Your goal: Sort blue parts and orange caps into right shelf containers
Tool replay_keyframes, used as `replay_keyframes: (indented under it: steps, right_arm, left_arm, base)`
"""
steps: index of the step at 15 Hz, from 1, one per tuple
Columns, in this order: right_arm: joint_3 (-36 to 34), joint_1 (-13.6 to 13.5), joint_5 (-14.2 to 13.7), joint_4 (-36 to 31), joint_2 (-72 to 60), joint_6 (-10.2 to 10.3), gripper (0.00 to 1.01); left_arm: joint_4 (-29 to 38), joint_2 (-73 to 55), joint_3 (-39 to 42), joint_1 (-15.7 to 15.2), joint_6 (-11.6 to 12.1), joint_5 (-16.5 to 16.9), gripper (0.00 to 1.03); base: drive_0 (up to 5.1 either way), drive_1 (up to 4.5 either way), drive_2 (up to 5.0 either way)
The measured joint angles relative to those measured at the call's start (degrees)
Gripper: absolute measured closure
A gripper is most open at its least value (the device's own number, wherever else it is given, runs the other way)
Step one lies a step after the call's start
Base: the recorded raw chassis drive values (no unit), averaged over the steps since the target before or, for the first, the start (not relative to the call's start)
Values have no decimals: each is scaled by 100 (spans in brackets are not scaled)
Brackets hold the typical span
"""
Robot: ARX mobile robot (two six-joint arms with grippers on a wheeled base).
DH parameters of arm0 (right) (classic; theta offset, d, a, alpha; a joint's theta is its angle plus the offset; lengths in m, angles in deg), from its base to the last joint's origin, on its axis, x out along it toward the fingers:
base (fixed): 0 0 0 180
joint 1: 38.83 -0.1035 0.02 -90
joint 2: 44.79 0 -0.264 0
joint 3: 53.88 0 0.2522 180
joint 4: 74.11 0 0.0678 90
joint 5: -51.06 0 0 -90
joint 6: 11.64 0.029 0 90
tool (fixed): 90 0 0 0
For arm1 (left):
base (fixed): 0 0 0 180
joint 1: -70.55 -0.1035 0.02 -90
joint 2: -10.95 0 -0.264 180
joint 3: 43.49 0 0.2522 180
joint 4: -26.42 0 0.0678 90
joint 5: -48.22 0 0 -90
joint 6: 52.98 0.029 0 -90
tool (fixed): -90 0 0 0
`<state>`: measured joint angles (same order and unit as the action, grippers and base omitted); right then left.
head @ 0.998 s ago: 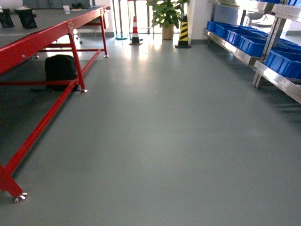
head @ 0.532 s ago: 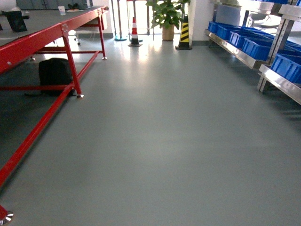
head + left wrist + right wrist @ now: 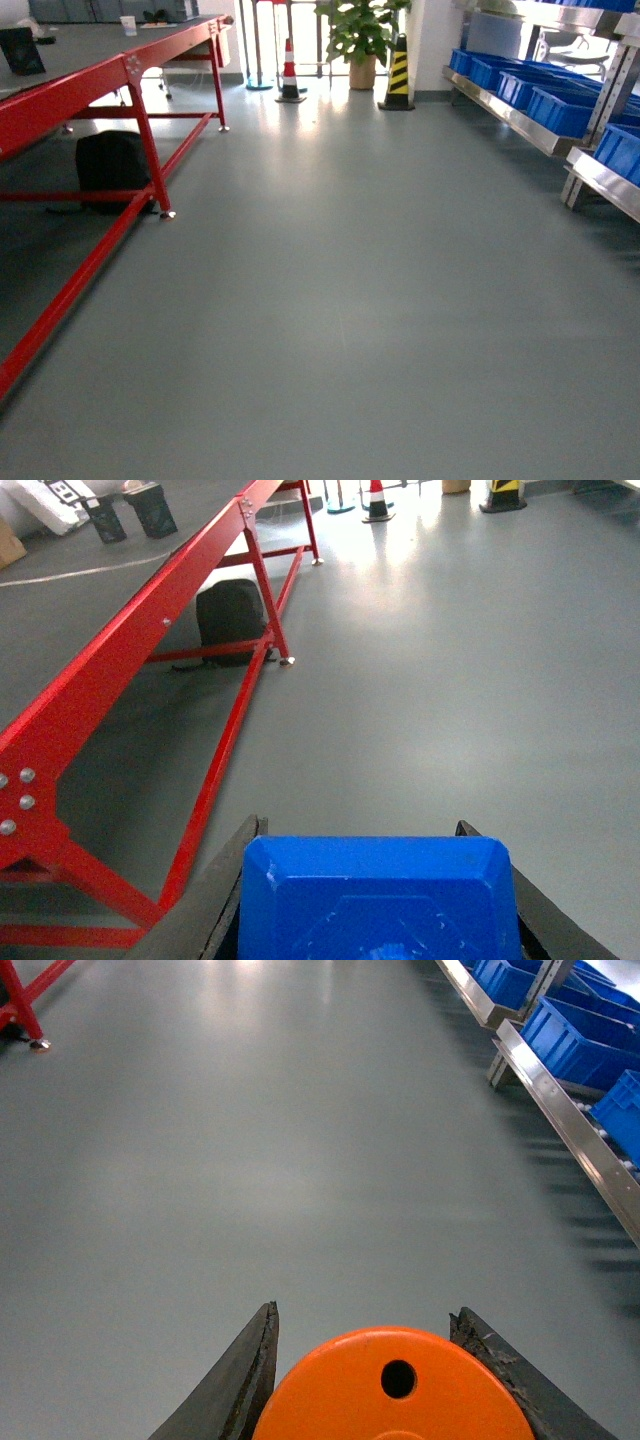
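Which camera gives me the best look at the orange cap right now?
The right wrist view: the orange cap fills the bottom of the frame, flat end with a round hole facing the camera, held between the fingers of the right claw. The head view and the left wrist view show nothing of it.

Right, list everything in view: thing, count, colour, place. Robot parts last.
Floor: one, grey, bare down the middle.
Table: one, red frame, left.
Bag: one, black, under the table.
Shelf: one, steel, right.
Bins: several, blue, on the shelf; exact count unclear.
Cone: one, orange and white, far end.
Post: one, black and yellow, far end.
Plant: one, green, potted, far end.
Block: one, blue, between the left jaws.
Cap: one, orange, hole in its end, between the right jaws.
Left gripper: dark jaws either side of the block.
Right gripper: dark jaws either side of the cap.
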<state>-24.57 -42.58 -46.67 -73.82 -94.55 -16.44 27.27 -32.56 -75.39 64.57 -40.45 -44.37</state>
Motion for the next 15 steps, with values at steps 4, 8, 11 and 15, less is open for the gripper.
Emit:
replay_keyframes:
  steps: [4,8,11,15]
  right_arm:
    - [0,0,0,13,-2,0,57]
    - [0,0,0,-4,0,0,57]
    - [0,0,0,11,0,0,57]
    - [0,-2,2,0,0,0,57]
  left_arm:
    - [-13,-2,0,0,0,2,58]
    - [-2,0,0,0,0,2,58]
    - [-15,0,0,-2,0,0,58]
    - [-24,0,0,0,0,0,58]
  base:
    - [2,420,-416]
    - [-1,417,-419]
    - [-2,416,-420]
    - [3,421,-415]
